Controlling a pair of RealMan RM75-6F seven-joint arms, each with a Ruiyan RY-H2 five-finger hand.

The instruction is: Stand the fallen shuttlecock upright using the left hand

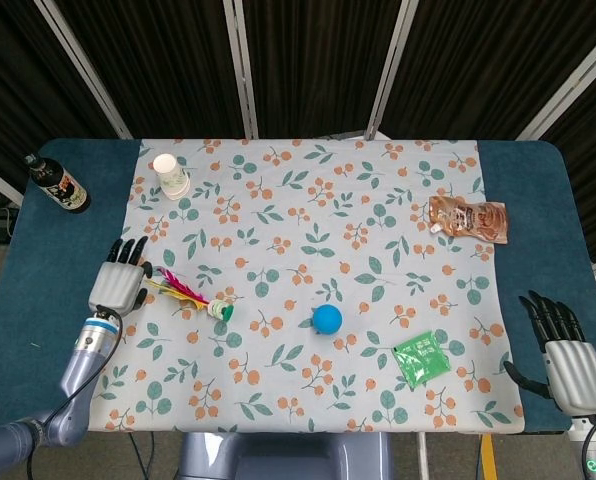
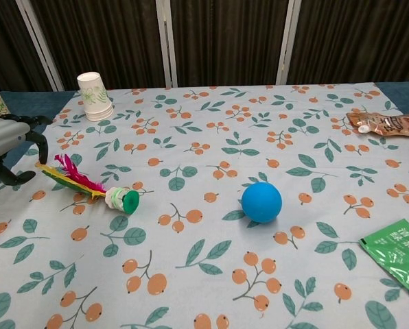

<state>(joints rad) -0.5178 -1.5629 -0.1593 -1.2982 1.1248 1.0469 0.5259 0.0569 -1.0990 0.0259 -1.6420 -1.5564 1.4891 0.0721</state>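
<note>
The shuttlecock (image 1: 191,297) lies flat, base toward the blue ball (image 1: 327,319), feathers toward the spread, empty left hand (image 1: 119,285).

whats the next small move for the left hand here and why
Probably ease the left hand a little further right and down onto the shuttlecock. It lies on its side, feathers pointing toward the hand, green base away; the hand sits just beside the feather tips, fingers apart, holding nothing.
</note>
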